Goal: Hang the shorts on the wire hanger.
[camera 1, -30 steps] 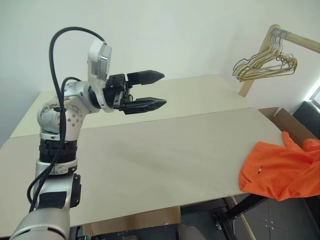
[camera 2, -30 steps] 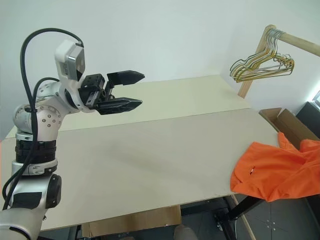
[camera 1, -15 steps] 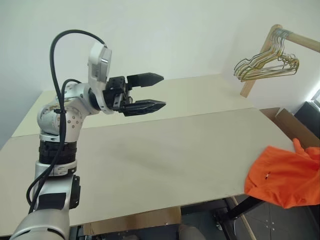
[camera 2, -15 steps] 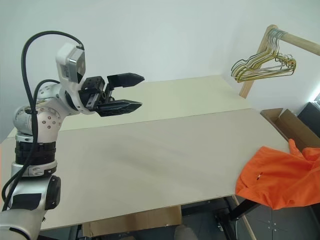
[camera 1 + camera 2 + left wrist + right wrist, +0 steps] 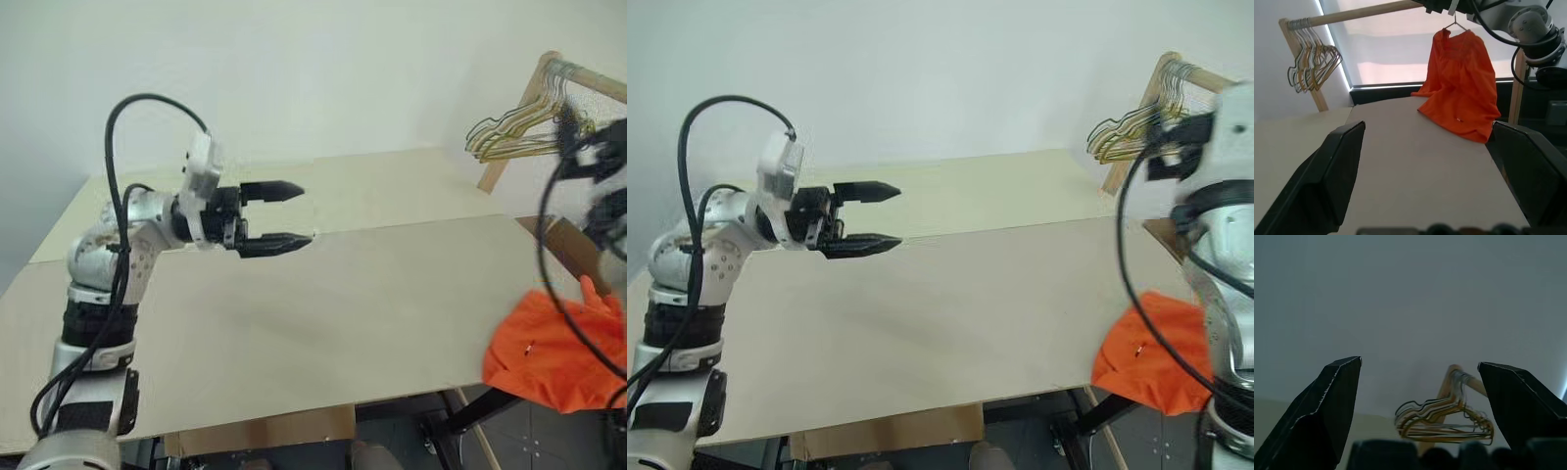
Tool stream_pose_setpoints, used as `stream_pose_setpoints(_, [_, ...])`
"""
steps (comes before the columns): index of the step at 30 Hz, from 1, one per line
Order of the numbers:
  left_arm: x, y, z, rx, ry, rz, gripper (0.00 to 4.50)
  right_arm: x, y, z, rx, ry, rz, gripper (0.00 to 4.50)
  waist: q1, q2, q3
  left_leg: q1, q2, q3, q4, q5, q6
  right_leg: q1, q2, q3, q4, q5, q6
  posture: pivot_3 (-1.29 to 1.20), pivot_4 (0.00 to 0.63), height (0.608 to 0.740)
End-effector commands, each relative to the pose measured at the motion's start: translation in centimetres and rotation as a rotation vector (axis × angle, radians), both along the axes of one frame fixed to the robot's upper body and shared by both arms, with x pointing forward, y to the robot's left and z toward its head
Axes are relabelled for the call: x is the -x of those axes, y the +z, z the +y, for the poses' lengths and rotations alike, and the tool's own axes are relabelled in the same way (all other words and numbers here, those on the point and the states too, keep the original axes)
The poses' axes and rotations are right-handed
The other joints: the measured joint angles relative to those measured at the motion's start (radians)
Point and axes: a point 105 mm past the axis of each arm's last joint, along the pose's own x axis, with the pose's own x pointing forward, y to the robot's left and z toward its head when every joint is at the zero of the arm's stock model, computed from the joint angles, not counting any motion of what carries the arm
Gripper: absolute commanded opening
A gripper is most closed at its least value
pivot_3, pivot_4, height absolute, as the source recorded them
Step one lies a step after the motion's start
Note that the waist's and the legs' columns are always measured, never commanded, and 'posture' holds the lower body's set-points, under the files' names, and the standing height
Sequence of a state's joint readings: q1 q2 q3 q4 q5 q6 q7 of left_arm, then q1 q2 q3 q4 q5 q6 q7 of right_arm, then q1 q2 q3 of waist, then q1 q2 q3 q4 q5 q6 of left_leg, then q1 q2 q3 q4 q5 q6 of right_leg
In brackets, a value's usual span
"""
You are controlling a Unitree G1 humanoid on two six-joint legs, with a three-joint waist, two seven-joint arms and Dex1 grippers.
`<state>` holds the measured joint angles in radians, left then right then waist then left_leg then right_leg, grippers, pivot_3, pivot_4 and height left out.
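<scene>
Orange fabric marks the shorts (image 5: 549,343), which hang from a wire hanger at the desk's (image 5: 323,304) 4 o'clock corner. In the left wrist view the same shorts (image 5: 1462,83) hang from a thin wire hanger (image 5: 1453,22) whose hook rises toward the wooden rail (image 5: 1359,12) above, while their lower hem rests on the far end of the pale desk top.

The left gripper (image 5: 284,213) hovers above the desk at about 10 o'clock, pointing level toward 3 o'clock, its fingers (image 5: 274,189) spread apart and grasping nothing.

The right gripper (image 5: 1418,404) is raised at the 2 o'clock side, aimed at the bunched cluster of wire hangers (image 5: 509,135) on the rail by the wall; its fingers (image 5: 1327,406) stand wide apart with nothing between them. The right arm (image 5: 1220,196), blurred, stands between the cluster and the shorts.

A brown cardboard box (image 5: 563,245) sits just beyond the desk's 3 o'clock edge, near the shorts.
</scene>
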<state>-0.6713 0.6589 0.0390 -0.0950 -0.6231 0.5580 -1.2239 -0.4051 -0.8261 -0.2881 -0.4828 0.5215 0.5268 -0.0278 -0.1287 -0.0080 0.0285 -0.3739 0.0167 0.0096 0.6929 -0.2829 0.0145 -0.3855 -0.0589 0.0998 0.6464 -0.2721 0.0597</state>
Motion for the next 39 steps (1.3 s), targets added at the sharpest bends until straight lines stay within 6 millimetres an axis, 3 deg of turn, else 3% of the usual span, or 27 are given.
stream_pose_setpoints(1, [0.8, 0.1, 0.6, -0.040, 0.071, -0.099, 4.50, -0.8, -1.7, 3.4, 0.090, 0.260, 0.090, 4.45, 0.016, 0.000, 0.000, 0.000, 0.000, 0.000, 0.000, 0.000, 0.000, 0.000, 0.000, 0.000, 0.000, 0.000, 0.000, 0.05, 0.000, 0.740])
stream_pose_setpoints(5, [1.8, -1.3, 2.0, -0.067, 0.182, -0.062, 4.50, -1.1, -5.5, 7.0, 0.218, 0.554, 0.271, 4.45, 0.067, -0.002, 0.001, 0.000, 0.000, 0.000, 0.000, -0.001, 0.001, -0.001, 0.000, 0.000, 0.000, 0.000, 0.000, 0.15, 0.000, 0.740])
stream_pose_setpoints(8, [2.5, -2.0, 2.8, -0.093, 0.262, -0.029, 4.50, -0.6, -7.1, 8.7, 0.282, 0.708, 0.337, 4.45, 0.120, -0.003, 0.002, -0.001, 0.000, -0.001, 0.000, -0.001, 0.001, -0.002, -0.001, -0.003, 0.001, 0.000, 0.000, 0.22, 0.000, 0.740])
stream_pose_setpoints(14, [2.9, -2.8, 4.9, -0.046, 0.539, -0.057, 4.50, -0.5, -9.2, 10.4, 0.373, 0.868, 0.417, 4.45, 0.220, -0.005, 0.003, 0.000, 0.000, -0.002, 0.000, -0.001, 0.001, -0.002, -0.001, -0.005, 0.001, 0.001, -0.001, 0.32, 0.000, 0.740])
stream_pose_setpoints(19, [3.6, -3.6, 5.6, -0.063, 0.616, -0.091, 4.50, -0.5, -9.5, 10.7, 0.391, 0.899, 0.421, 4.45, 0.287, -0.007, 0.002, -0.001, 0.000, -0.004, 0.000, -0.001, 0.001, -0.002, -0.001, -0.007, 0.001, 0.002, -0.003, 0.35, 0.000, 0.740])
stream_pose_setpoints(25, [4.0, -4.4, 5.3, -0.107, 0.560, -0.037, 4.50, -0.1, -10.0, 10.7, 0.389, 0.896, 0.426, 4.45, 0.338, -0.008, 0.002, -0.002, 0.000, 0.000, 0.001, 0.000, 0.000, -0.002, -0.001, -0.012, 0.001, 0.002, -0.005, 0.33, 0.000, 0.740])
stream_pose_setpoints(33, [4.7, -4.0, 4.0, -0.109, 0.397, -0.005, 4.50, 0.4, -10.7, 9.3, 0.366, 0.811, 0.460, 4.45, 0.335, -0.008, 0.002, -0.008, 0.000, -0.002, 0.002, 0.000, -0.001, -0.004, -0.001, -0.017, 0.000, 0.002, -0.005, 0.27, 0.000, 0.740])
stream_pose_setpoints(39, [4.0, -3.6, 2.7, -0.107, 0.309, 0.018, 4.50, 1.2, -10.8, 7.5, 0.332, 0.714, 0.479, 4.45, 0.316, -0.008, 0.002, -0.009, -0.001, -0.004, 0.002, 0.001, -0.002, -0.003, -0.001, -0.020, 0.000, 0.001, -0.006, 0.19, 0.000, 0.740])
